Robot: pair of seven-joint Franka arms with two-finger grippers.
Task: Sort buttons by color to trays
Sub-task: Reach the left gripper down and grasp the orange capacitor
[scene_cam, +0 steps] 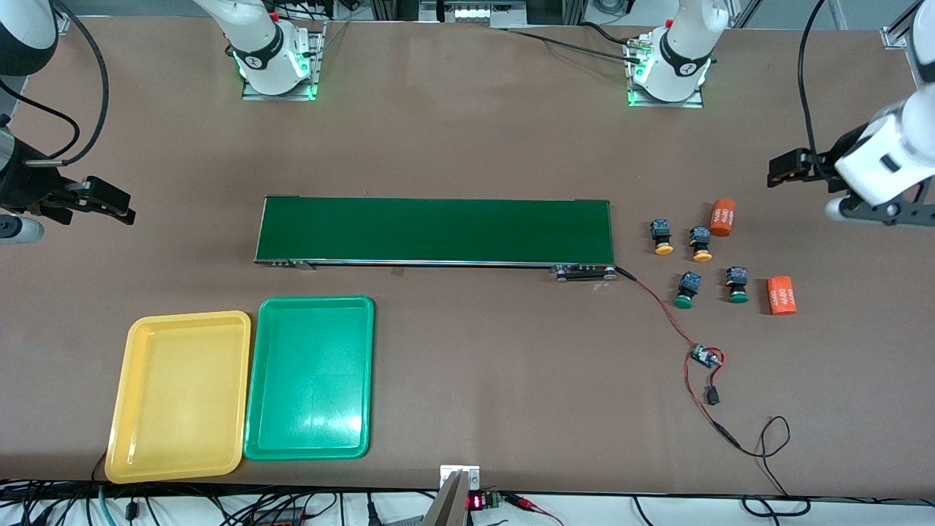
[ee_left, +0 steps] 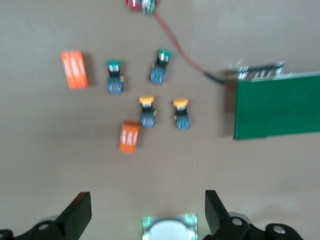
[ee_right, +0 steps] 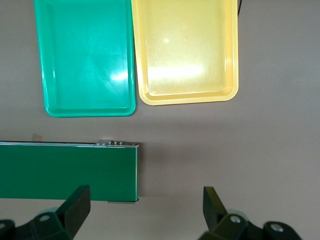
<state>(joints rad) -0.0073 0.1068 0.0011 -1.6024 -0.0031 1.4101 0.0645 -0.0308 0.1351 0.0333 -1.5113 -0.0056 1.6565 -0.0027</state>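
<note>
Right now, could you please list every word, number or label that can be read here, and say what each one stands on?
Orange cylinder nearer the robots' bases: white digits, too small and blurred to read.
Orange cylinder nearer the front camera: white digits, also too blurred to read.
Small display at the table's front edge: red glowing digits, unreadable.
Robot base joints: a dark mark, too small to make out.
Nothing else bears text.

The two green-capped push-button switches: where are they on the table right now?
In the front view, the two green-capped push-button switches lie toward the left arm's end, nearer the camera than the two orange-capped switches, beside an orange cylinder.
</note>
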